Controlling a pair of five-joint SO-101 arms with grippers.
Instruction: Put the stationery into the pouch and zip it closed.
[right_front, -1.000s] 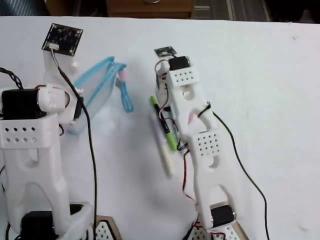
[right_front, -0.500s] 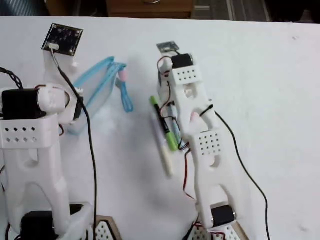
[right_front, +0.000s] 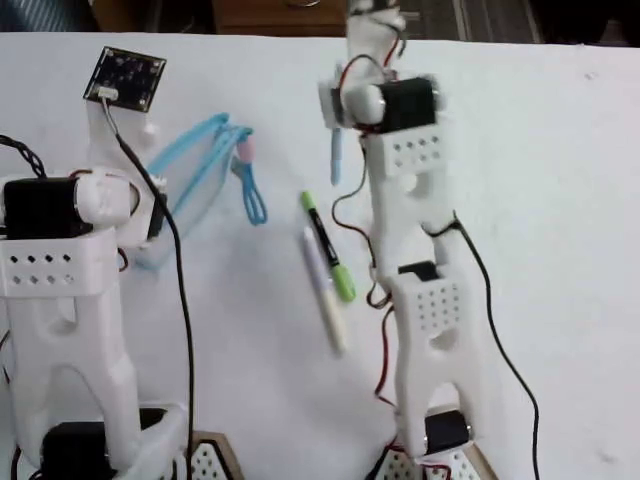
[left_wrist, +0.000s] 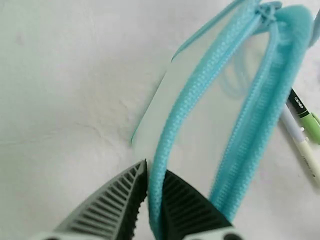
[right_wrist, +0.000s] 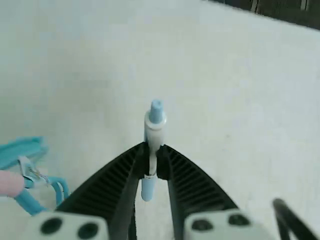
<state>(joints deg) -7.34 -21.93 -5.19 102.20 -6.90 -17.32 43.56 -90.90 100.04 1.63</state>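
Note:
The clear pouch (right_front: 190, 185) with a turquoise zipper lies open at the table's left. My left gripper (left_wrist: 149, 197) is shut on its zipper edge (left_wrist: 165, 150). My right gripper (right_wrist: 152, 152) is shut on a light blue pen (right_wrist: 154, 122), held above the table right of the pouch; in the high view the pen (right_front: 336, 160) hangs from the raised right arm. A green marker (right_front: 328, 248) and a white pen (right_front: 326, 295) lie side by side on the table between the arms. The left wrist view shows the marker (left_wrist: 306, 119) beyond the pouch.
A turquoise wrist loop (right_front: 252, 196) with a pink tag (right_front: 245, 150) trails from the pouch's far end. A small black board (right_front: 126, 78) stands at the far left. The white table (right_front: 540, 180) is bare to the right.
My right arm has lifted the blue pen off the table beside the marker and carried it up and toward the far edge. The left arm has not moved.

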